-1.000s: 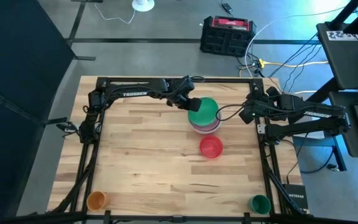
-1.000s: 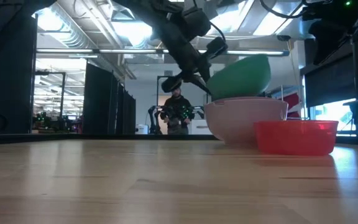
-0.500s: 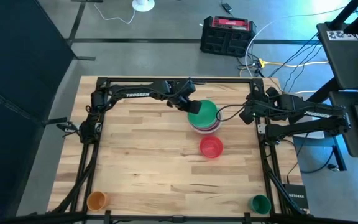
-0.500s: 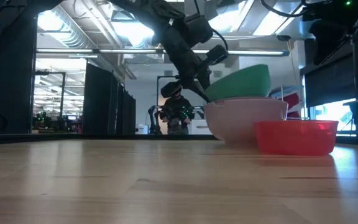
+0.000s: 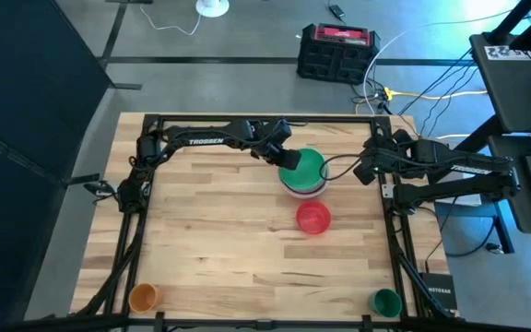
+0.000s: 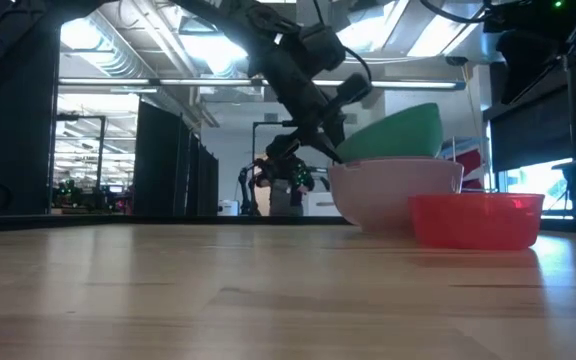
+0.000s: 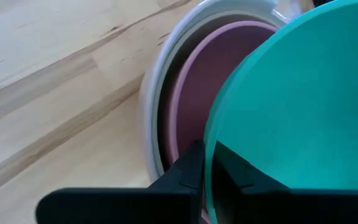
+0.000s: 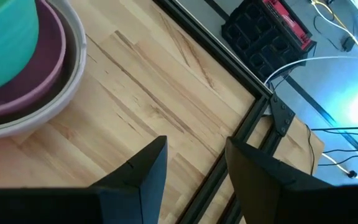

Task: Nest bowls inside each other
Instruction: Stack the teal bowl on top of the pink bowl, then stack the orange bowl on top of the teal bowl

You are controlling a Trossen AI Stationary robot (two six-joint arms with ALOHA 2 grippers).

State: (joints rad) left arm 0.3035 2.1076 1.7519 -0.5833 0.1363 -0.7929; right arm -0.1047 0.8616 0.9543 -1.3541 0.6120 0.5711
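Observation:
A green bowl (image 5: 306,166) hangs tilted over a stack at the table's far middle. In the stack, a pink bowl (image 7: 194,93) sits inside a pale grey one (image 7: 160,81), within a white outer rim (image 5: 304,191). My left gripper (image 5: 287,159) is shut on the green bowl's rim. In the low view the green bowl's (image 6: 393,130) bottom is hidden inside the stack (image 6: 393,190), so whether it touches I cannot tell. A red bowl (image 5: 312,219) stands alone on its base, nearer than the stack. My right gripper (image 8: 194,165) waits open above the table's right edge. My left gripper pinches the green bowl's rim (image 7: 209,163) on the side toward the table's left. One finger (image 7: 185,171) is outside the wall and the other (image 7: 238,174) inside. The fingers slant down from the far left. The bowl tilts, its held side lower, over the pink bowl.
An orange cup (image 5: 143,297) and a green cup (image 5: 386,301) stand at the near left and near right corners. A black frame (image 5: 247,118) runs round the table. Bare wood lies to the left of and nearer than the bowls.
The green bowl has sunk a little into the stack and stays tilted, still held by my left gripper.

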